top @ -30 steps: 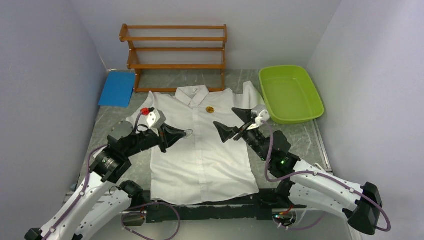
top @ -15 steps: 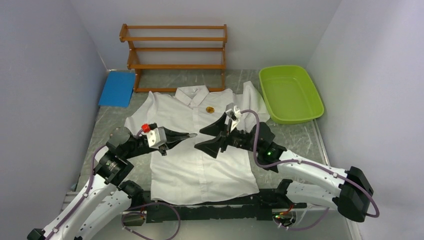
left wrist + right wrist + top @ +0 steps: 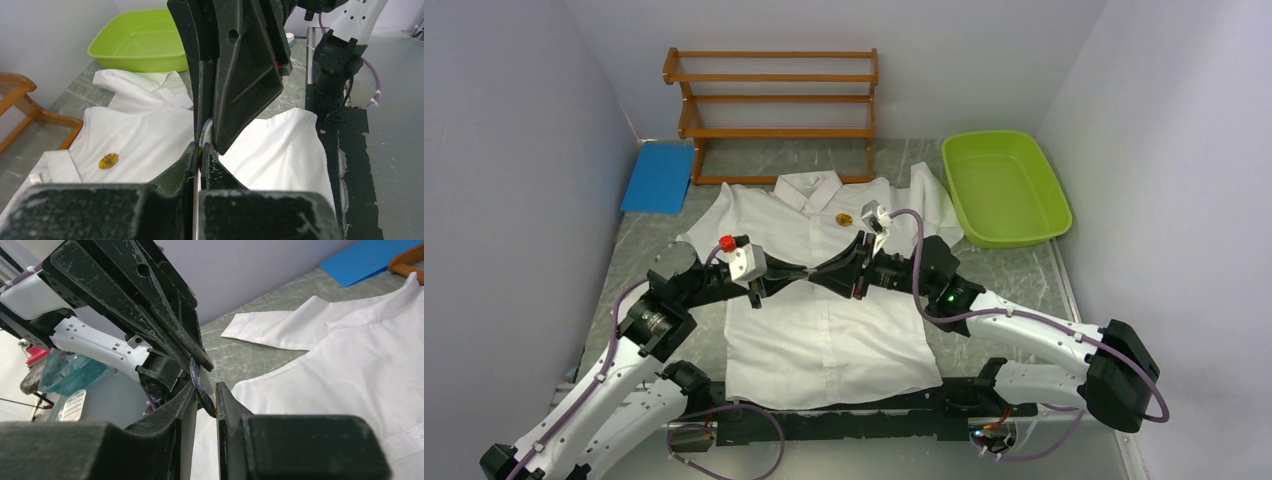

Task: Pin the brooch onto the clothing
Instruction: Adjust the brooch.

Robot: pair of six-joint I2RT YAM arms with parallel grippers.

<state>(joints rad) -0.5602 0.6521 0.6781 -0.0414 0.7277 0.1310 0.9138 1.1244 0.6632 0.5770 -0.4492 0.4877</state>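
We're seeing pale lilac walls (image 3: 514,120) enclosing a grey marbled tabletop (image 3: 1024,272); a brown wooden three-shelf rack (image 3: 774,100) is standing at the back, flat blue mat (image 3: 659,177) left, lime-green plastic tub (image 3: 1004,190) right.

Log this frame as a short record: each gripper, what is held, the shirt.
left gripper: shut on a thin round disc
right gripper: tip to tip with the left, jaws narrow around the same disc; contact unclear
shirt: flat, face up, below both grippers
yellow badge: on the shirt's chest near the collar
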